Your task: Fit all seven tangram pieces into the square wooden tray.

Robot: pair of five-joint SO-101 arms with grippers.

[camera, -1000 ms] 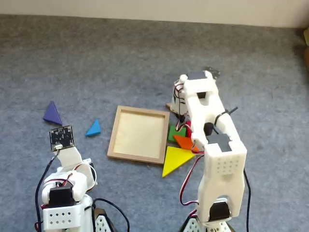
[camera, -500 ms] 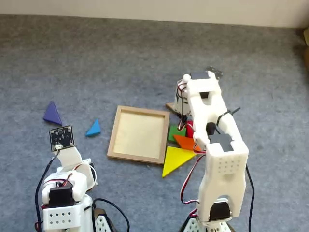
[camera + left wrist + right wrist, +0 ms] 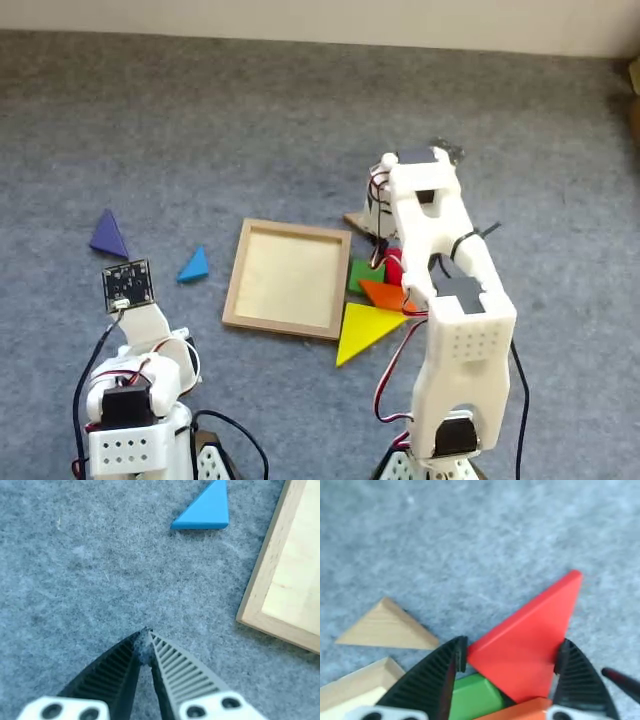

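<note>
— Grey carpet (image 3: 200,130), left side?
— Purple triangle (image 3: 108,234), blue triangle (image 3: 194,265). My left gripper (image 3: 148,637) hangs near the blue one, fingertips pressed together.
— Middle?
— Square wooden tray (image 3: 234,280).
— Right?
— Yellow triangle (image 3: 365,328), green piece (image 3: 362,274), orange piece (image 3: 385,293) beside the tray. My right gripper (image 3: 512,652) is spread, straddling the red triangle (image 3: 535,630). Wooden triangle (image 3: 385,627) is near.

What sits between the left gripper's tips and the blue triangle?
Bare grey carpet alone separates the left gripper from the blue triangle, seen in the left wrist view; the wooden tray lies off to the side.
</note>
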